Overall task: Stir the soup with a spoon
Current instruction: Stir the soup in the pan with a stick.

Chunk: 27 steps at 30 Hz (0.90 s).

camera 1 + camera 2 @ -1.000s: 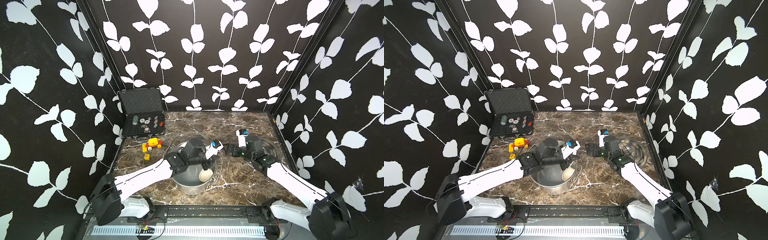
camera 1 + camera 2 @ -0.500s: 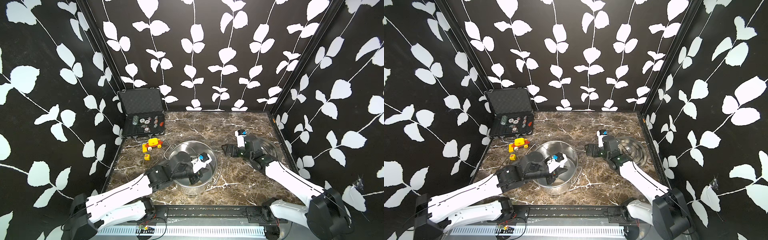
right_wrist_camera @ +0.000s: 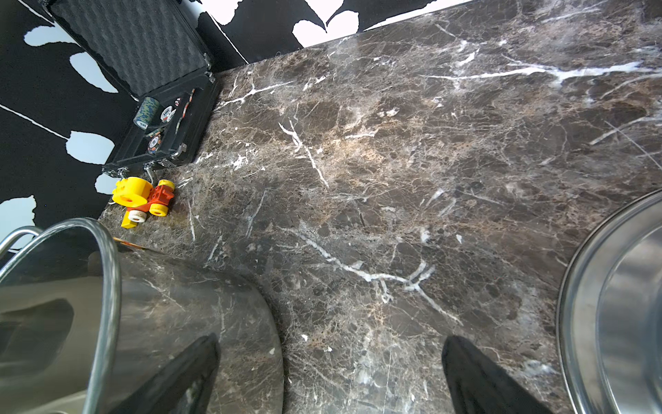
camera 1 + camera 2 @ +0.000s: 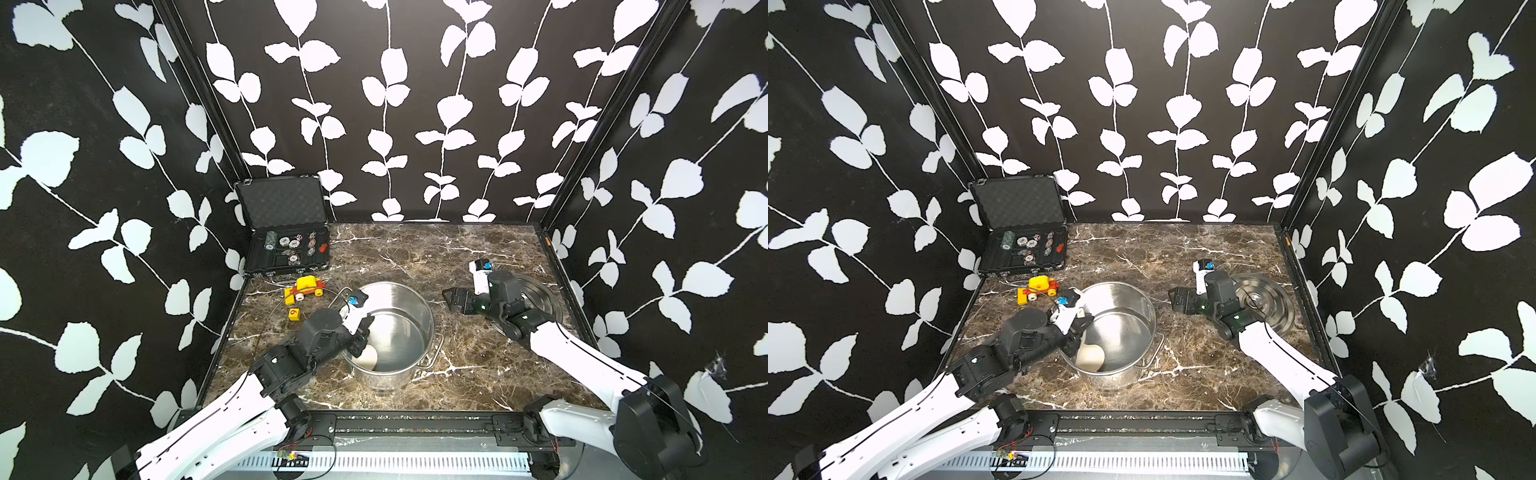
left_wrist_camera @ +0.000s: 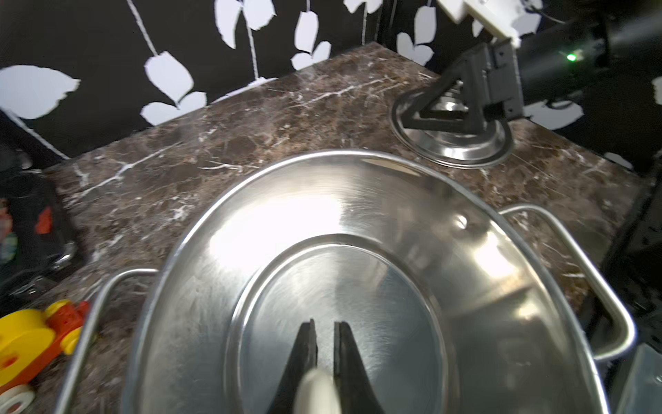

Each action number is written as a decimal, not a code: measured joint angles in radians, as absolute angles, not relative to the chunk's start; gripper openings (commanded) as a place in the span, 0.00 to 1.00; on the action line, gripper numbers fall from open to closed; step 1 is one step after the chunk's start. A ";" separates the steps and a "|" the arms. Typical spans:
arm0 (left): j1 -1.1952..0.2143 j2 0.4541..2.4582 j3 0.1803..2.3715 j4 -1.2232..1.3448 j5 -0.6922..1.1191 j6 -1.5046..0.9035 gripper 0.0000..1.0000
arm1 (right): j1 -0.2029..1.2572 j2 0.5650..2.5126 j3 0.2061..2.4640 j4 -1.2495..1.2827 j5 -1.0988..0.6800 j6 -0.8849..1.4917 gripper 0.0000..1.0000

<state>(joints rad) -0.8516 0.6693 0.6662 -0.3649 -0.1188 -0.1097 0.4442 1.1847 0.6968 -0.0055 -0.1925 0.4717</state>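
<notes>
The steel pot (image 4: 409, 332) stood on the marble table (image 4: 415, 249), and everything else is placed from it. The left hand (image 4: 359, 338) reached over the pot's rim on the left arm's side, its jaws pinched narrow on the slim handle of the white spoon (image 4: 368, 356). In both top views the spoon's round bowl (image 4: 1090, 355) lay low inside the pot against the inner wall nearest that arm. In the left wrist view the two dark fingers (image 5: 304, 344) stood close together above the pot's shiny bottom (image 5: 358, 215), with the blurred white handle (image 5: 315, 390) between them. The right hand (image 4: 452, 298) hung just beside the pot on its right, apart from it, jaws spread wide and holding nothing. In the right wrist view its fingers (image 3: 476, 376) stood well apart over bare marble, with the pot's outer wall (image 3: 161, 304) to one side. The steel lid (image 4: 544, 295) lay flat on the table beyond that hand, farther from the pot. On the pot's far left sat a yellow and red toy car (image 4: 303, 288) and a small yellow cube (image 4: 294, 314). Behind them an open black case of poker chips (image 4: 286, 245) stood in the corner.
</notes>
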 measured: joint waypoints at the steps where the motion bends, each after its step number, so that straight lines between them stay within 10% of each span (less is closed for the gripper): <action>1: -0.846 0.667 0.666 -0.365 -0.135 -0.113 0.00 | 0.444 1.185 0.697 -0.004 -0.193 0.472 0.99; 27: -0.619 1.042 0.767 -0.068 -0.058 -0.055 0.00 | 0.444 1.184 0.688 0.012 -0.191 0.475 0.99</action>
